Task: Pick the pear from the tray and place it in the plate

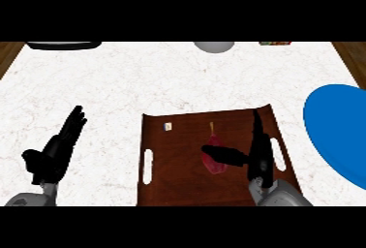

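Observation:
A dark red pear (214,155) with a thin yellow stem lies in the middle of the brown tray (172,184). My right hand (259,155) is over the tray just right of the pear, fingers straight and pointing away, with its thumb reaching left across the pear's middle. The blue plate (336,133) sits at the right edge of the view, partly cut off. Left of the tray, my left hand (53,155) rests open on the white counter with its fingers straight.
A small white tag (169,126) lies near the tray's far left corner. At the counter's far edge are a dark object (64,45), a grey rounded object (214,46) and a small colourful item (275,43). Wooden edges (354,58) flank the counter.

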